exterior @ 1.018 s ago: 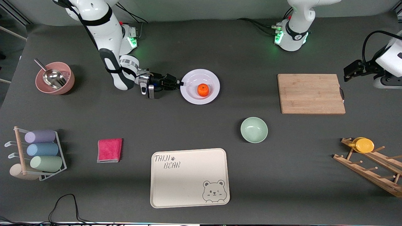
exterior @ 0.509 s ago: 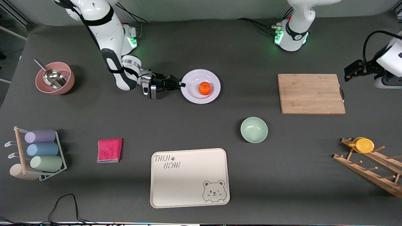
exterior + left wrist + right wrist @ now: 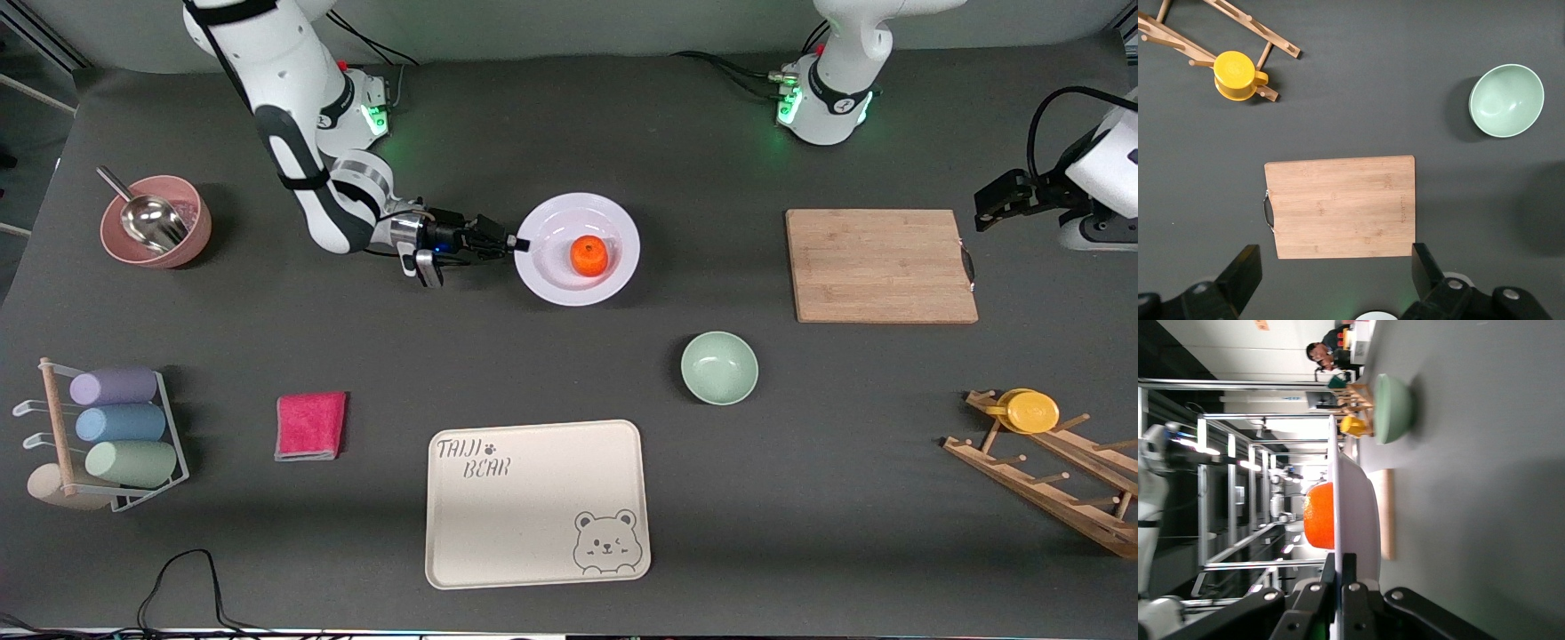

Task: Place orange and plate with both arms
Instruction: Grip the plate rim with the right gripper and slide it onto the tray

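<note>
a robot lab: two white arms [image 3: 293, 107] are bolted to a dark-covered table [image 3: 569, 356] set with kitchen props like a tray [image 3: 537, 503] and a cutting board [image 3: 880, 265]. the right wrist view shows metal frames [image 3: 1238, 487] and a person [image 3: 1321, 355] at a desk.

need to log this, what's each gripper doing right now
Left gripper: open, empty, over the cutting board.
Right gripper: shut on the plate rim.

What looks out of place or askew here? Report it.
Nothing is spilled or damaged. Only the plate is unusual: the right gripper is shut on its rim, holding it off the table with the orange in it.
</note>
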Controlling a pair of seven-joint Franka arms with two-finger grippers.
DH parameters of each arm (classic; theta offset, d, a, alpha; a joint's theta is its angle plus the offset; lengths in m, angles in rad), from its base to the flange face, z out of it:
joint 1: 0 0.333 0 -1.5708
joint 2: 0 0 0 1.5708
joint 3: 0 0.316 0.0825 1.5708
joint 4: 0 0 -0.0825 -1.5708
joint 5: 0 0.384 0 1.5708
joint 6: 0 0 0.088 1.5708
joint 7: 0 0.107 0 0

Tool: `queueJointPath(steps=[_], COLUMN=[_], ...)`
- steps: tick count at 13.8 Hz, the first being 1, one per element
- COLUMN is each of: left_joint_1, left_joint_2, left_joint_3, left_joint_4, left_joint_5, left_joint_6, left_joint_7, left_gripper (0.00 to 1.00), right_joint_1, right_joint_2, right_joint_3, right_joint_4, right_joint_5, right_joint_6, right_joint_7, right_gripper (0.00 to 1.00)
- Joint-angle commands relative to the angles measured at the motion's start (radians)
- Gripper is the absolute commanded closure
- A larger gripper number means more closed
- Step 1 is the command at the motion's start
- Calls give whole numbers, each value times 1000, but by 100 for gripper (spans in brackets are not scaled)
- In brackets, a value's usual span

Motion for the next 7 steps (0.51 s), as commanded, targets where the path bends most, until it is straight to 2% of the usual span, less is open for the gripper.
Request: queueJointPath(steps=[1, 4, 7], left_joint_1=[-6, -6, -6], left_joint_2=[5, 5, 8], left_joint_3=[10, 12, 12], left_joint_4=[25, 25, 27], left_joint_5=[2, 2, 2], left_joint_6=[-27, -28, -37], left_joint_7=[13, 13, 11], left_gripper=[0, 0, 0], right_joint_1=[-52, -124, -172], right_joint_2=[-121, -74, 26], right_joint_3=[4, 1, -14], right_joint_4=[-22, 50, 215], right_joint_5=[-104, -225, -322], right_joint_6=[52, 64, 78], right_joint_7=[128, 145, 239], right_gripper=[100, 100, 100])
